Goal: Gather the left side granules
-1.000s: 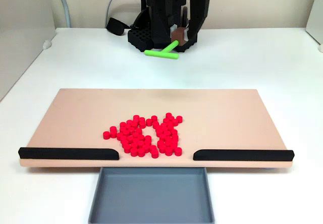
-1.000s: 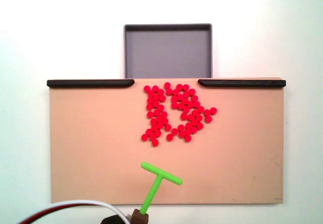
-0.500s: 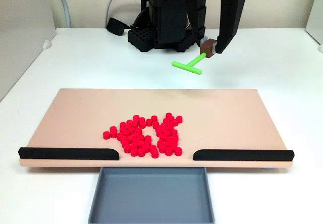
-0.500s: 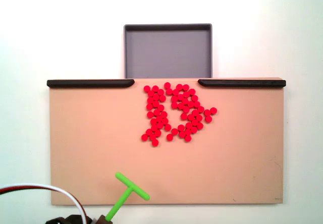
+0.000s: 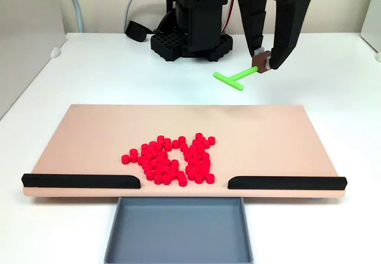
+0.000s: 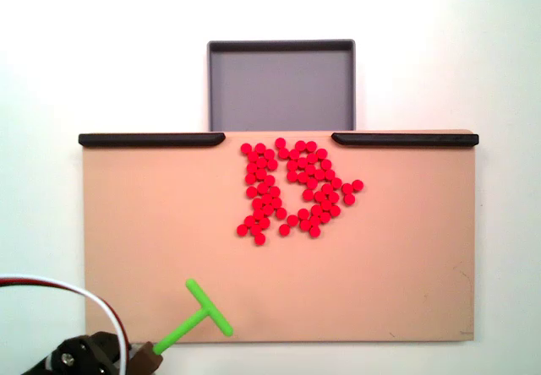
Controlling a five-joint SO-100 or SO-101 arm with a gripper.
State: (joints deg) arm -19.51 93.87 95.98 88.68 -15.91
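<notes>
Up in the top right of a fixed view, the gripper (image 5: 269, 60) is pinched on the brown end block of the green T-shaped pusher (image 5: 236, 78), holding it in the air above the white table (image 5: 89, 74), just behind the far edge of the tan board (image 5: 268, 133). Meanwhile the granules (image 5: 172, 160) lie in one loose red cluster left of the board's centre, near the gap between the two black rails (image 5: 80, 181), and the grey tray (image 5: 178, 231) sits below that gap. From above, another fixed view has the pusher (image 6: 201, 317) at the lower left over the board's corner, well apart from the granules (image 6: 292, 191).
</notes>
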